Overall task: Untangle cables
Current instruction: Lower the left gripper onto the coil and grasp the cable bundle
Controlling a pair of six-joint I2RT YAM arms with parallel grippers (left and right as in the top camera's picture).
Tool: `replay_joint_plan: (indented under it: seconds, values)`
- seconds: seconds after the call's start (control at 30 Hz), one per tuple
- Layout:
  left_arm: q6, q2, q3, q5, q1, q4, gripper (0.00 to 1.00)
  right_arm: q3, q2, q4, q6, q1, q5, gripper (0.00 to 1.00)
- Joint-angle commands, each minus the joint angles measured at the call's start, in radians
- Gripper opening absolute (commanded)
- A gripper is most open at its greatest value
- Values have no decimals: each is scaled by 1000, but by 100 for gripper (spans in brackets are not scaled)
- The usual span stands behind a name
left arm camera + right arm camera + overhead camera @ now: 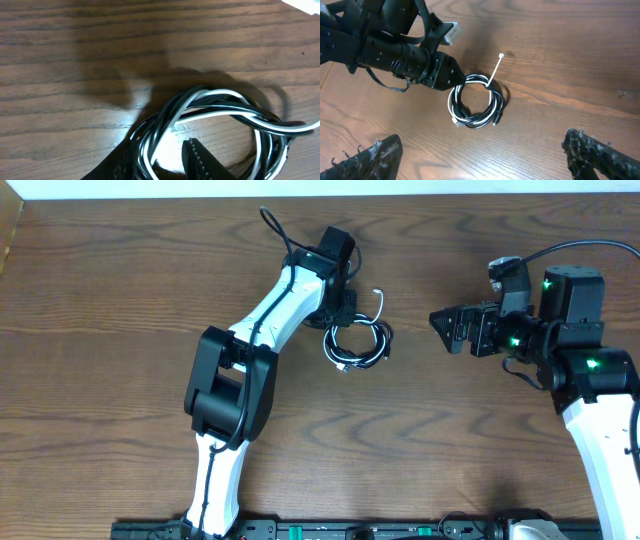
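A robotics lab bench, by the wood-grain table [100, 330] with left arm [275, 310] and right arm [600, 420] mounted.

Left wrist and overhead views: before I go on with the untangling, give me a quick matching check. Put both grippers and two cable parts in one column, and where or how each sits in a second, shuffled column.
Column one
1. left gripper
2. right gripper
3. white cable's free end
4. black cable

Column two
A. jaws wide, off to one side of the cable bundle, touching nothing
B. sticks out of the loop, pointing away from it
C. fingers straddle strands at the bundle's edge
D. wound into one loop with the white cable

Pairs: 1-C, 2-A, 3-B, 4-D
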Motion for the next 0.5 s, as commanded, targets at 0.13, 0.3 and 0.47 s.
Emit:
replay_joint_plan:
  seconds: [0.13,0.3,0.47]
  values:
    - [-10,16,-33,-21,5,10,34,14,0,-5,-10,5,3,99]
    - [-10,16,-76,-25,5,32,35,14,0,-6,-10,5,3,99]
    - [-11,16,-107,-63,5,32,35,14,0,-10,-10,5,3,99]
